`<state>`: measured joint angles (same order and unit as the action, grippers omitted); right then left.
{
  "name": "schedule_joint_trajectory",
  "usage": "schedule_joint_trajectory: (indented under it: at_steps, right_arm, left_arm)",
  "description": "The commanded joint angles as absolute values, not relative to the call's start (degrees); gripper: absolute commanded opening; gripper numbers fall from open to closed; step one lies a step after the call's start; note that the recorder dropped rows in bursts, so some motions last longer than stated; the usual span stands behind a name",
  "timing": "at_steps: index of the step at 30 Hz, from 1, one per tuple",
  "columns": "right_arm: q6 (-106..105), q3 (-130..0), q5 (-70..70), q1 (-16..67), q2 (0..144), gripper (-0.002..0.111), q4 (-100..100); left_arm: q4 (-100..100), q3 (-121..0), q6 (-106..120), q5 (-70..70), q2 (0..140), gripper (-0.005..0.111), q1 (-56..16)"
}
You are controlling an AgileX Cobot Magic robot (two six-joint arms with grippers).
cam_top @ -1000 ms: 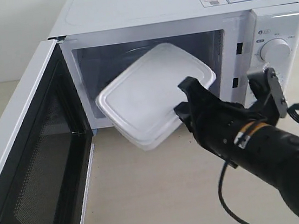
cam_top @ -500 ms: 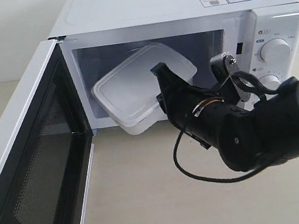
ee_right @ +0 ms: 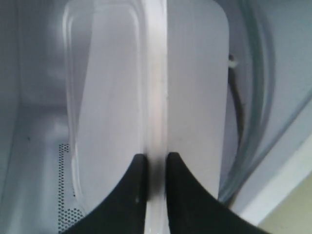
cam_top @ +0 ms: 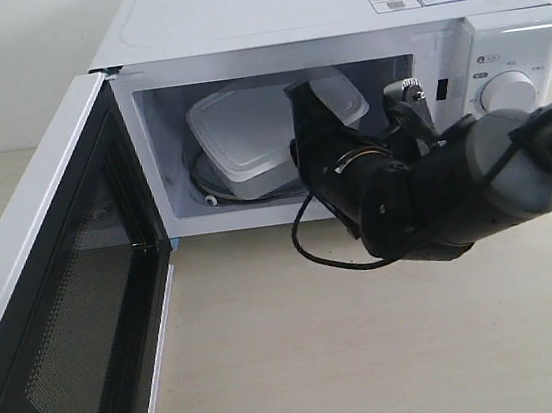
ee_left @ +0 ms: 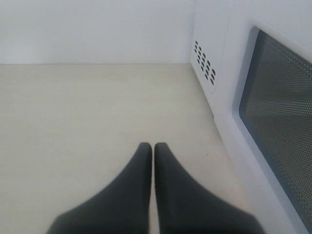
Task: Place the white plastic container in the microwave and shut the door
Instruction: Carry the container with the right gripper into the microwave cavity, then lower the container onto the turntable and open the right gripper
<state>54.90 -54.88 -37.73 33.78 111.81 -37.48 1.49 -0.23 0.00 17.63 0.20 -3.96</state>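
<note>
The white plastic container (cam_top: 247, 134) is inside the microwave (cam_top: 334, 18), tilted, its lower edge over the glass turntable (cam_top: 215, 189). My right gripper (cam_top: 308, 122) reaches into the cavity and is shut on the container's rim (ee_right: 156, 122), one finger on each side. The door (cam_top: 55, 294) stands wide open at the left, mesh window facing inward. My left gripper (ee_left: 152, 147) is shut with nothing in it, hanging over the table beside the outside of the door (ee_left: 278, 117); it is out of the exterior view.
The microwave's dial (cam_top: 509, 92) and control panel sit right of the cavity, close to my right arm (cam_top: 435, 192). A black cable (cam_top: 332, 255) loops under the arm over the beige tabletop (cam_top: 325, 362). Vent holes (ee_left: 204, 66) show on the microwave's side.
My right arm has pushed forward and left, carrying the container from in front of the opening into the microwave cavity. The door has not moved.
</note>
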Motion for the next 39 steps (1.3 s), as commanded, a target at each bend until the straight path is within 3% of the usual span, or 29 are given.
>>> schedule_joint_trajectory:
  at_steps: [1,18,21,25,27,30,36,39]
  right_arm:
    - [58.26,-58.49,-39.43,33.5,114.39,0.0,-37.57]
    - [57.91,-61.3,-37.95,33.5,116.67,0.001,-40.39]
    - [55.46,-61.3,-37.95,33.5,116.67,0.017,-40.39]
    - [53.87,-61.3,-37.87,33.5,116.67,0.053,-40.39]
    - [53.2,-61.3,-37.87,33.5,116.67,0.061,-40.98]
    - [53.48,-61.3,-37.87,33.64,116.67,0.053,-40.98]
    - [53.36,-61.3,-32.37,33.73,115.41,0.0,-38.41]
    - [52.85,-60.9,-27.92,33.73,114.3,0.0,-37.5]
  left_arm:
    - [1.66,0.0,0.42,17.46,0.0,0.004,-3.78]
    - [1.66,0.0,0.42,17.3,0.0,0.004,-3.78]
    - [1.66,0.0,0.42,17.3,0.0,0.004,-3.78]
    - [1.66,0.0,0.42,17.3,0.0,0.004,-3.78]
    - [1.66,0.0,0.42,17.3,0.0,0.004,-3.78]
    - [1.66,0.0,0.42,17.3,0.0,0.004,-3.78]
    - [1.66,0.0,0.42,17.2,0.0,0.004,-3.78]
    - [1.66,0.0,0.42,17.2,0.0,0.004,-3.78]
